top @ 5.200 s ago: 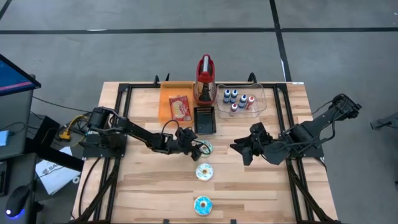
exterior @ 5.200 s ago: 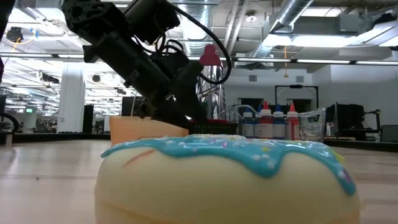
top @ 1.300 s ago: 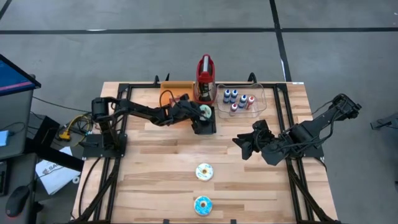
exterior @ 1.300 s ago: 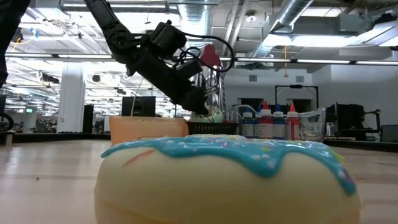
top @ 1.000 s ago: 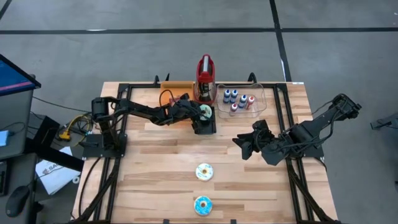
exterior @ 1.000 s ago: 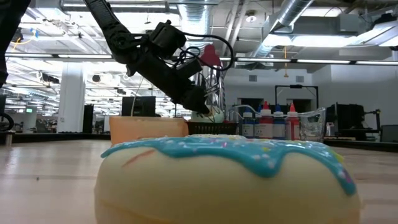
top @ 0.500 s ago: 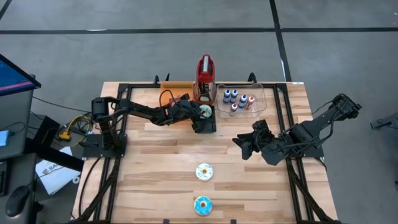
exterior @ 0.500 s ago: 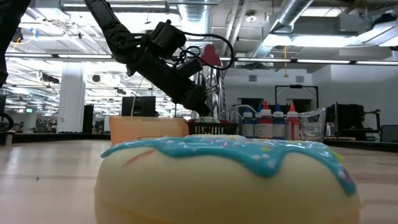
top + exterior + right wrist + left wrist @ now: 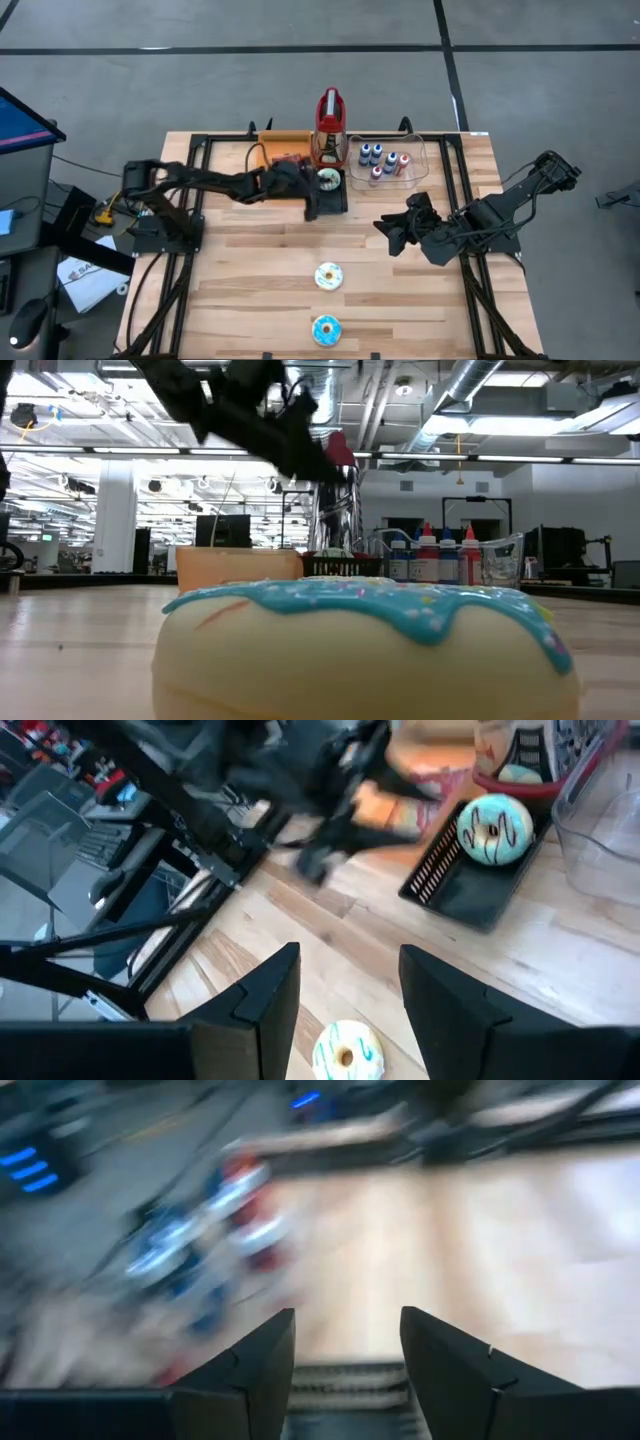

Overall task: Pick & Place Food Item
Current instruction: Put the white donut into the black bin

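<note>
Now hovering, left gripper (image 9: 312, 205) with parted, empty fingers beside the black mesh tray (image 9: 331, 199); right gripper (image 9: 390, 232) waiting, fingers parted.

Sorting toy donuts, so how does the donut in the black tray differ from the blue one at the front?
The tray donut lies in the black tray at the back; the blue donut lies on bare wood near the front edge. The tray donut's icing looks paler, greenish; the blue donut's is bright blue. Both lie flat.
</note>
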`<action>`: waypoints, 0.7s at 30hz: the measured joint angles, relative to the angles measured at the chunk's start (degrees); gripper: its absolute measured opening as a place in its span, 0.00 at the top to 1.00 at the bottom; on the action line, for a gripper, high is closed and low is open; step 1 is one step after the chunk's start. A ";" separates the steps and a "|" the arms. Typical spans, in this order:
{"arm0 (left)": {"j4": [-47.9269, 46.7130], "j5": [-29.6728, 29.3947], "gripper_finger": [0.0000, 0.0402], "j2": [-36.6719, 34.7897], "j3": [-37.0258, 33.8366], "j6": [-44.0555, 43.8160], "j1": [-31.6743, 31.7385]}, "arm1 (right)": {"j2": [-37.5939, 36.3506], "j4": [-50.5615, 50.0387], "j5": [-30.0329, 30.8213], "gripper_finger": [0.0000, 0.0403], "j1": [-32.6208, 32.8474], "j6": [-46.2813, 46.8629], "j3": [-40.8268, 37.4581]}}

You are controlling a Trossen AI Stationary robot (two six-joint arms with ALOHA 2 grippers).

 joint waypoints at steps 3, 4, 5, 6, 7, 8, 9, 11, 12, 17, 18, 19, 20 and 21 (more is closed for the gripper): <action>-2.32 7.15 0.56 -4.55 -0.47 -0.08 -4.90 | 0.00 1.42 1.28 0.59 -0.02 -1.65 0.04; -4.16 8.69 0.56 -5.87 -0.99 -0.30 -6.89 | 0.00 1.77 1.57 0.59 -0.02 -2.31 0.04; -5.75 9.55 0.56 -6.64 -1.30 -0.67 -9.00 | 0.00 2.08 1.89 0.59 -0.02 -2.91 0.07; -7.27 9.61 0.56 -7.22 -1.44 -1.34 -11.00 | 0.00 2.44 2.05 0.59 -0.02 -3.25 0.07; -8.75 9.48 0.56 -7.84 -1.92 -2.05 -12.85 | 0.00 2.37 2.14 0.59 -0.02 -3.40 0.07; -9.05 9.31 0.56 -8.05 -2.15 -3.37 -14.48 | 0.00 2.38 2.39 0.59 0.00 -3.40 0.07; -9.03 8.77 0.56 -8.09 -2.29 -5.05 -15.82 | 0.00 2.46 2.71 0.59 0.00 -3.52 0.07; -9.02 7.77 0.55 -7.11 -2.60 -7.98 -17.85 | 0.00 2.44 3.79 0.59 0.24 -3.57 0.07; -9.94 7.57 0.54 -6.51 -2.83 -8.78 -18.87 | 0.00 2.52 4.27 0.59 0.32 -3.57 0.07; -9.65 6.10 0.47 -1.59 -2.73 -8.96 -22.47 | 0.28 3.88 6.73 0.59 1.01 -2.96 0.07; -9.71 6.06 0.46 -0.46 -2.73 -8.98 -23.00 | 0.52 4.37 6.74 0.59 0.95 -2.96 0.07; -9.09 6.04 0.44 0.82 -2.73 -8.98 -23.48 | 0.85 4.73 6.72 0.59 0.94 -2.96 0.07; -9.45 6.00 0.43 1.76 -2.78 -8.96 -23.97 | 1.27 5.66 6.71 0.59 0.97 -2.94 0.07; -9.30 5.67 0.41 2.67 -2.92 -8.94 -24.41 | 1.80 6.80 6.70 0.59 0.99 -2.93 0.07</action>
